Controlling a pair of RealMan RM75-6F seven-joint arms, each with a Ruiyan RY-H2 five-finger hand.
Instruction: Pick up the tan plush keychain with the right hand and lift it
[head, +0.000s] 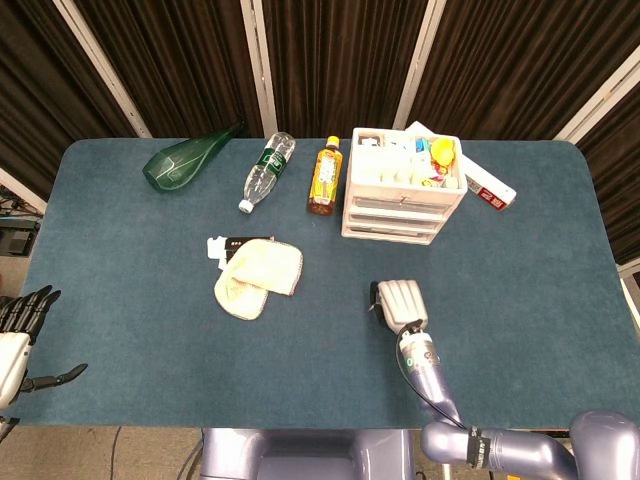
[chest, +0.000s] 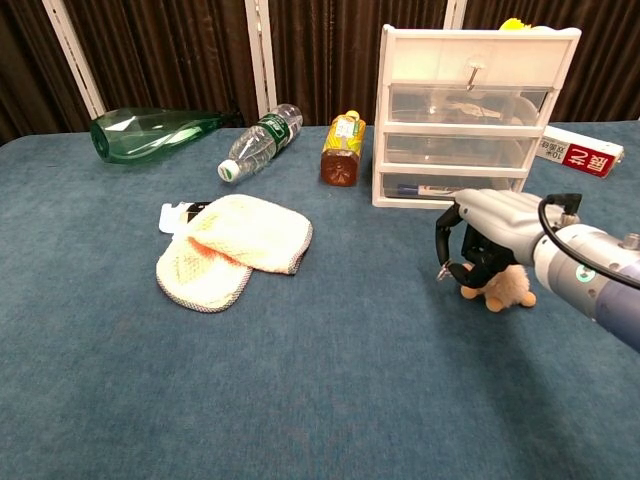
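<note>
My right hand (chest: 490, 235) grips the tan plush keychain (chest: 505, 287), which rests beneath the curled fingers, on the blue table (chest: 300, 400). Its metal ring (chest: 441, 272) dangles at the hand's left side. In the head view the right hand (head: 401, 304) covers the plush from above, so the toy is hidden there. My left hand (head: 22, 330) stays off the table's left edge, fingers spread and holding nothing.
A white drawer unit (chest: 475, 120) stands just behind the right hand. A red-and-white box (chest: 580, 152) lies to its right. A folded cream cloth (chest: 232, 248), an amber bottle (chest: 341, 149), a clear bottle (chest: 260, 142) and a green glass bottle (chest: 150, 130) lie further left.
</note>
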